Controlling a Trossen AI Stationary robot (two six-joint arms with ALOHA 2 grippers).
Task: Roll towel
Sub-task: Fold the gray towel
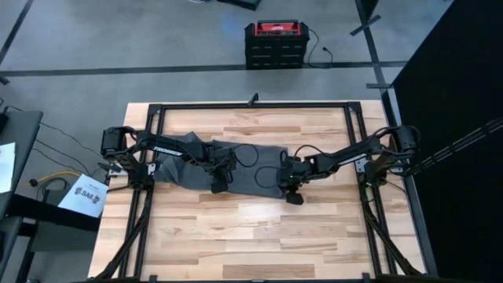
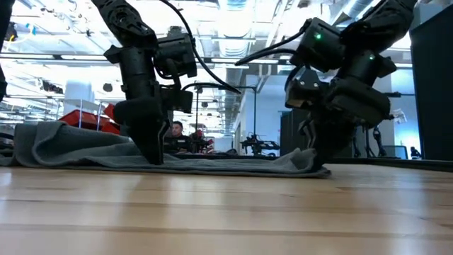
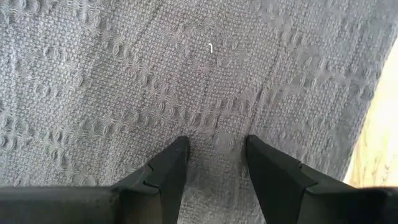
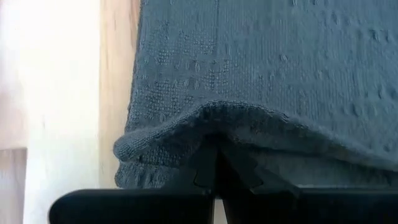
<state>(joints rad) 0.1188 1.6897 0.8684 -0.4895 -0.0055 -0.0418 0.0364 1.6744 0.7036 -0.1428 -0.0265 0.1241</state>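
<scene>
Lying across the middle of the table, the towel is dark grey and a bit bumpy, flat on the wood. The left gripper points down onto the towel near its front edge, with its fingers a little way apart and pressing on the cloth. The right gripper is at the towel's right end. Its fingers are pinched together on the folded edge, which is lifted up a bit.
</scene>
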